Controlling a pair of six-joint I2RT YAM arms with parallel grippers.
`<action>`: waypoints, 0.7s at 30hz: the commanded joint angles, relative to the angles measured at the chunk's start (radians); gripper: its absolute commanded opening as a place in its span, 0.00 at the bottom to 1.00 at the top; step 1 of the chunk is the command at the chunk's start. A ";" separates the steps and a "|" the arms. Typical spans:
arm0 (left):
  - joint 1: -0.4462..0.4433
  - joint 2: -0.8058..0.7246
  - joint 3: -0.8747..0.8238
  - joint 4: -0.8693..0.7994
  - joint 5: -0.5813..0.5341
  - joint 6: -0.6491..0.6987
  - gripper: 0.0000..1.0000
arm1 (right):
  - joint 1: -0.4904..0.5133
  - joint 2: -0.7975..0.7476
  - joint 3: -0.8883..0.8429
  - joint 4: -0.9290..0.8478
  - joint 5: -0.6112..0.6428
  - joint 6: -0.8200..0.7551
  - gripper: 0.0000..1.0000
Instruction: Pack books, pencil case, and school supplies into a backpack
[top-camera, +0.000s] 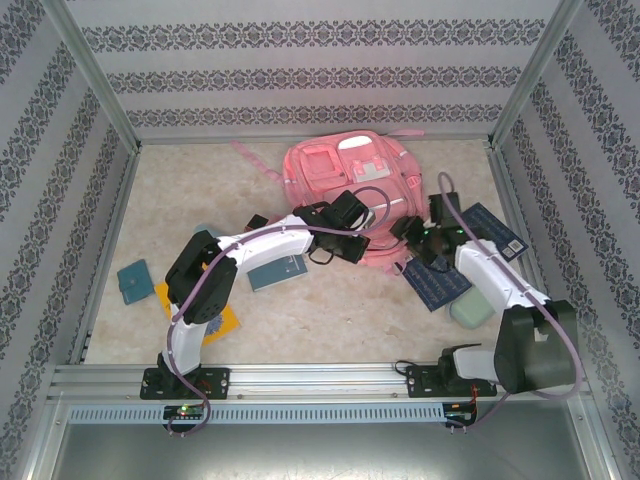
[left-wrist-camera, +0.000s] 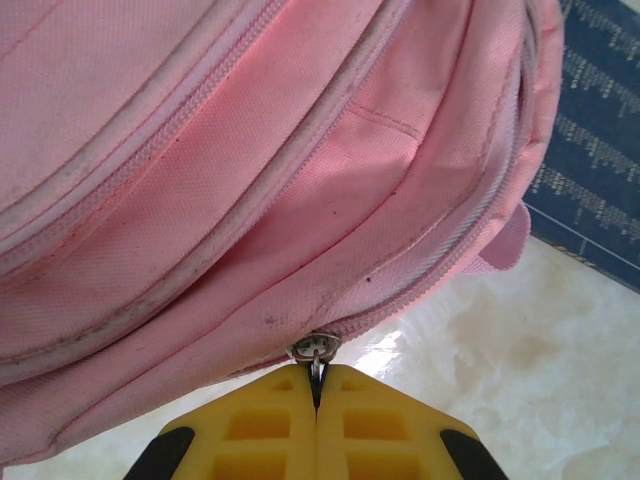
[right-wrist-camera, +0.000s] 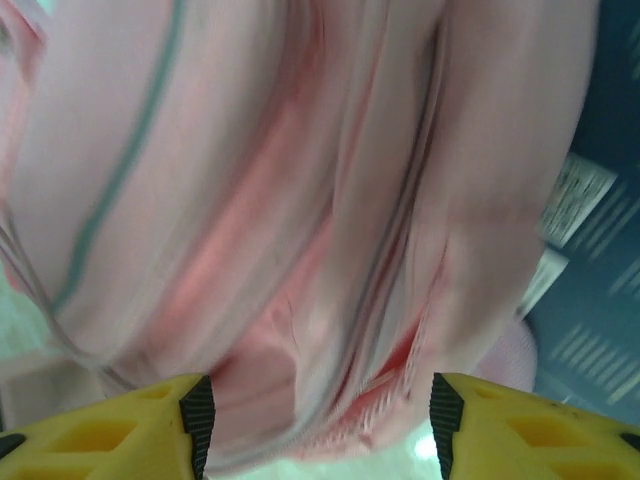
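Left gripper (left-wrist-camera: 317, 388) pinched tight on the small metal zipper pull (left-wrist-camera: 316, 349) of the large pink fabric backpack (top-camera: 335, 170), lying mid-table. Right gripper (right-wrist-camera: 320, 425) jaws well apart, holding nothing, at its right edge; backpack fabric (top-camera: 175, 205) left.

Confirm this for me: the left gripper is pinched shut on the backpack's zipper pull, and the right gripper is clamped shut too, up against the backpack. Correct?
Not quite. The left gripper is shut on the zipper pull of the backpack, but the right gripper is open. The right wrist view shows its yellow fingers standing wide apart, up against the pink fabric.
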 joint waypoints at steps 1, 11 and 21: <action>-0.011 0.008 0.018 -0.001 0.037 -0.001 0.00 | 0.064 0.002 -0.049 0.127 -0.002 0.173 0.60; -0.017 -0.023 -0.038 0.024 0.027 -0.019 0.00 | 0.153 0.136 0.000 0.188 0.019 0.234 0.47; -0.008 -0.038 -0.059 -0.038 -0.080 0.005 0.00 | 0.081 0.106 0.057 0.092 0.076 0.118 0.00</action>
